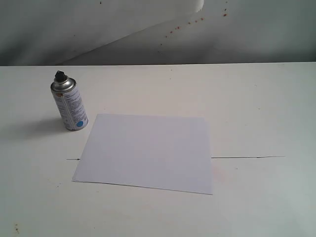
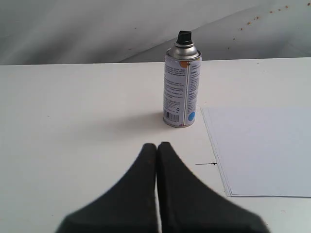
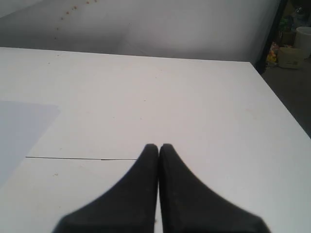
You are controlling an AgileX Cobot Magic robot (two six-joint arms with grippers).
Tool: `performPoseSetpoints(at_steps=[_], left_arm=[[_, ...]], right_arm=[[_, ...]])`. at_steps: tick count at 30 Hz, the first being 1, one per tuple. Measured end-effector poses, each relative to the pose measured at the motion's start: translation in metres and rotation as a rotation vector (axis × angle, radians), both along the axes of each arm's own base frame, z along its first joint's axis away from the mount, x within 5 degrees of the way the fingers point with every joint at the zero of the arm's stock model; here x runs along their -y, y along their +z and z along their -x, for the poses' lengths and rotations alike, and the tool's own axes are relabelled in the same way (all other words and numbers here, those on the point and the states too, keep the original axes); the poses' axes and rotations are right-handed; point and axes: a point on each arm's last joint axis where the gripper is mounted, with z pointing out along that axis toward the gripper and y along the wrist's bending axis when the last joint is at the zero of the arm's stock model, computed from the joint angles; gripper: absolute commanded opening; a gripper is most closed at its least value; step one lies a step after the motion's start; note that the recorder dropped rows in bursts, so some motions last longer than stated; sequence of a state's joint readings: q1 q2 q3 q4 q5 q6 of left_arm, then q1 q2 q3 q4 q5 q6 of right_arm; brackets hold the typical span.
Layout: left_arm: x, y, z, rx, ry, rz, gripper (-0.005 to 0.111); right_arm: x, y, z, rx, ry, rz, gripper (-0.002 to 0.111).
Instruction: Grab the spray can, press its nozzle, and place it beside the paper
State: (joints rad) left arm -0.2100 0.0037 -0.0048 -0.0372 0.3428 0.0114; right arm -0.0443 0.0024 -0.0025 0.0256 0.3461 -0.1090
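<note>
The silver spray can [image 1: 69, 105] stands upright on the white table, just off the far left corner of the paper [image 1: 148, 151]. Its black nozzle [image 1: 60, 76] tops the domed lid. In the left wrist view the spray can [image 2: 181, 87] with its nozzle [image 2: 184, 37] stands a short way ahead of my left gripper [image 2: 157, 144], which is shut and empty; the paper [image 2: 265, 148] lies beside it. My right gripper [image 3: 159, 145] is shut on nothing over bare table, with a corner of the paper [image 3: 22, 126] off to one side. Neither gripper shows in the exterior view.
A thin dark seam line [image 1: 247, 157] runs across the tabletop and passes under the paper. The table's side edge [image 3: 282, 97] drops off beyond the right gripper, with clutter on the floor past it. A grey backdrop [image 1: 148, 29] hangs behind the table.
</note>
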Motion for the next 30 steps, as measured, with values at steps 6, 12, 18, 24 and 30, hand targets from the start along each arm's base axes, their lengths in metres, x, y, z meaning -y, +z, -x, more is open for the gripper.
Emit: performPoseSetpoints(at_steps=[6,12,18,24,30], left_arm=[[0.000,0.000,0.000,0.000,0.000,0.000,0.000],[0.000,0.000,0.000,0.000,0.000,0.000,0.000],[0.000,0.000,0.000,0.000,0.000,0.000,0.000],[0.001,0.012,-0.002,0.126,0.004,0.068,0.000],[-0.001,0.034,-0.002,0.355,0.023,0.163,0.000]], right_arm=[[0.000,0.000,0.000,0.000,0.000,0.000,0.000],[0.000,0.000,0.000,0.000,0.000,0.000,0.000],[0.000,0.000,0.000,0.000,0.000,0.000,0.000],[0.000,0.000,0.000,0.000,0.000,0.000,0.000],[0.000,0.000,0.000,0.000,0.000,0.000,0.000]])
